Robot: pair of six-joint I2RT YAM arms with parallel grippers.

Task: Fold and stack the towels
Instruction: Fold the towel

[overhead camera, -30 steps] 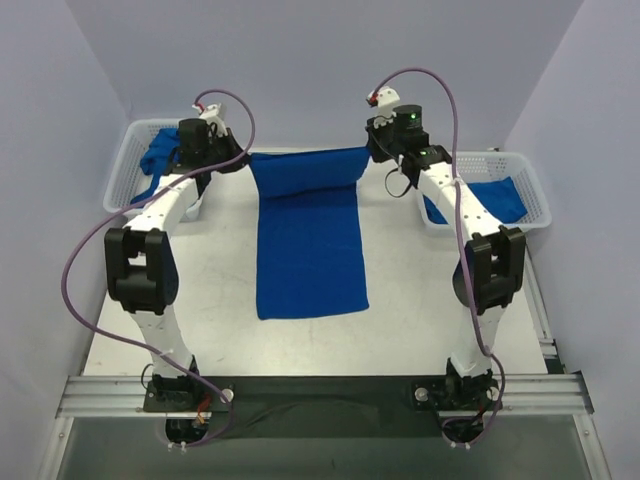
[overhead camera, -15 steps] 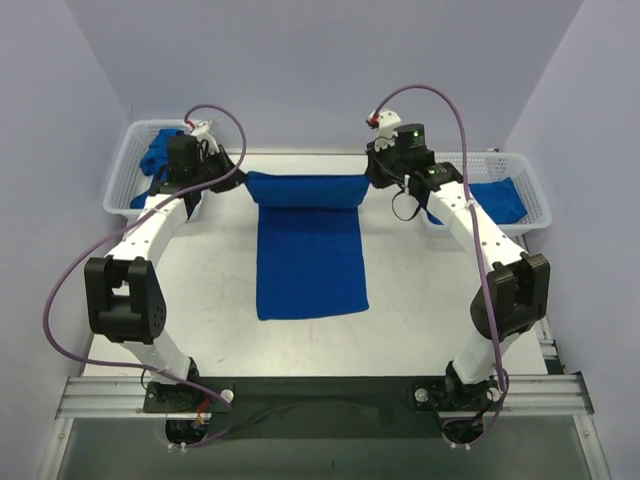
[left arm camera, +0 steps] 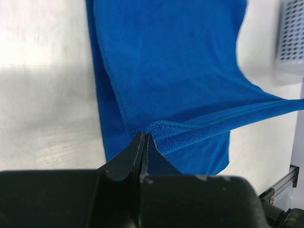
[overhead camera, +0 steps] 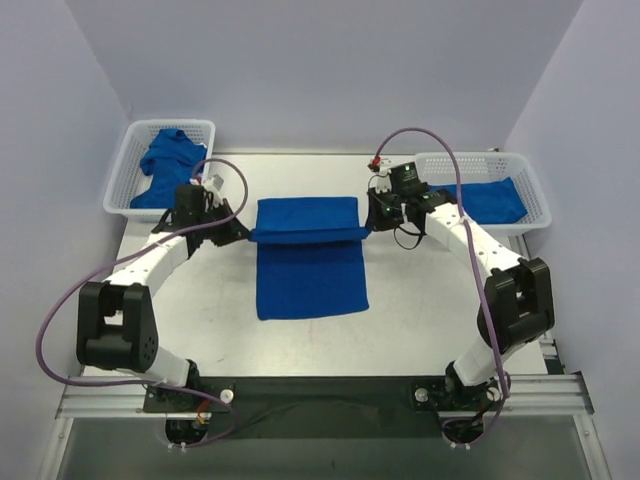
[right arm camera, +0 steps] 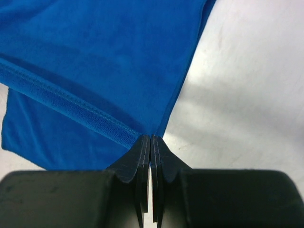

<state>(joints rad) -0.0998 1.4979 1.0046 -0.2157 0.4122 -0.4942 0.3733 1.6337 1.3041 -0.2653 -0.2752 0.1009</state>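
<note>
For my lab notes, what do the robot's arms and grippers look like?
Both arms: white links, chunky black joint housings. A purple cable loops off the left arm, another off the right arm. The left gripper and right gripper have thin black fingers.

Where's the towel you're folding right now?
Top view: the towel lies centred on the table, one edge held up over its middle at each corner by the left gripper and the right gripper.

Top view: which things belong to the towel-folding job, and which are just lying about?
In the job: centre towel, corners pinched by left gripper and right gripper; crumpled towel; flat towel.
Just there: left basket, right basket, table.
</note>
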